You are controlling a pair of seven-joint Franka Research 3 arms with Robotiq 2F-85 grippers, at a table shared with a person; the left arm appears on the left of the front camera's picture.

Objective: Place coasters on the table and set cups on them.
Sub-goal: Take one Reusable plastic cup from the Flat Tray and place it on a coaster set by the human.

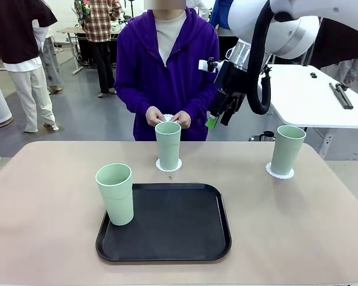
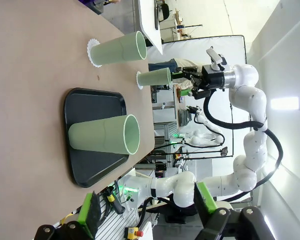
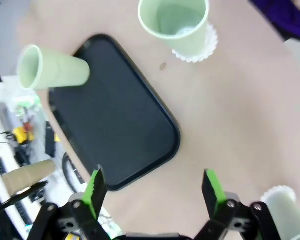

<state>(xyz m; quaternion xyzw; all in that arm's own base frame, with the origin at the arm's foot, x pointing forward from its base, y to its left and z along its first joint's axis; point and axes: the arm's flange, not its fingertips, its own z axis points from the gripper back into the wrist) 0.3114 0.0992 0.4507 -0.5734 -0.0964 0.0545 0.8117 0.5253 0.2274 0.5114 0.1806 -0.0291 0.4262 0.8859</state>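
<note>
- Three smooth, tapered mint cups [image 1: 114, 193]: two stand on lacy round paper coasters [image 1: 178, 164] on the matte beige table [image 1: 48, 196] — one on the black tray [image 1: 167, 232].
- A third coaster [image 1: 167, 117] is in the person's hands [image 1: 182, 120].
- Left gripper [image 2: 146, 210] and right gripper [image 1: 218, 121] — both spread wide, empty.

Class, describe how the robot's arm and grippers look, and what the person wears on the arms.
The right arm is glossy white with rounded joints and a thick black cable looping beside it. The right gripper is black with bright green finger pads; the left gripper matches. The person's sleeves are long and purple.
</note>
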